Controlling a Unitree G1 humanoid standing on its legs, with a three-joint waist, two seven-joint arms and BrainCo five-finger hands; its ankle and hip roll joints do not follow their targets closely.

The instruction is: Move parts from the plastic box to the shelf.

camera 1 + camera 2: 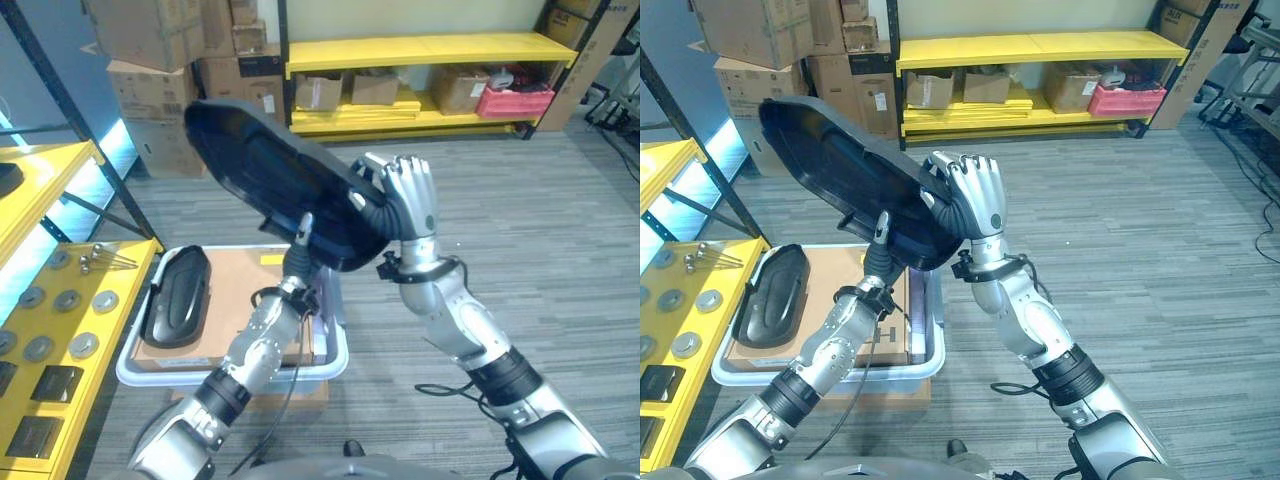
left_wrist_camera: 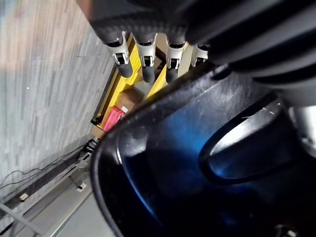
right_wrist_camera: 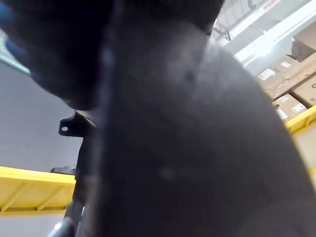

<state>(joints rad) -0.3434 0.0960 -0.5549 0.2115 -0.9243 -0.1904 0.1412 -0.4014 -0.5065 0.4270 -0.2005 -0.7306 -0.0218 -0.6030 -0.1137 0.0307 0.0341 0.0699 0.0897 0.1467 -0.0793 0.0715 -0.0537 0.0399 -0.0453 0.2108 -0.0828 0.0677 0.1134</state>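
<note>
- A large black part (image 1: 270, 180) is held raised and tilted over the plastic box (image 1: 330, 360), between both hands; its glossy inner face and a raised oval rib are seen close up in the left wrist view.
- The left hand (image 1: 300, 262) is seen under the part's lower edge. In its wrist view the fingers (image 2: 143, 59) run nearly straight along the rim; whether the thumb pinches the part cannot be told.
- The right hand (image 1: 408, 195) is curled round the part's near right end, fingers wrapped over the rim.
- The right wrist view is taken up by the part's dark underside; little can be made out there beyond a small tab with a hole.
- One further black part (image 1: 178, 295) is lying in the box at its left edge, on a brown cardboard sheet (image 1: 245, 300). The box's far right corner is covered by the raised part.
- The yellow shelf (image 1: 95, 350) stands just left of the box; round grey discs (image 1: 67, 300), a few bolts (image 1: 105, 260) and three dark square pieces (image 1: 58, 382) are lying on it. Its left side is cut off, so the discs cannot be fully counted.
- Stacked cardboard boxes (image 1: 150, 60) and a low yellow rack (image 1: 430, 50) carrying boxes and one red crate (image 1: 515, 100) stand far behind, across grey carpet.
</note>
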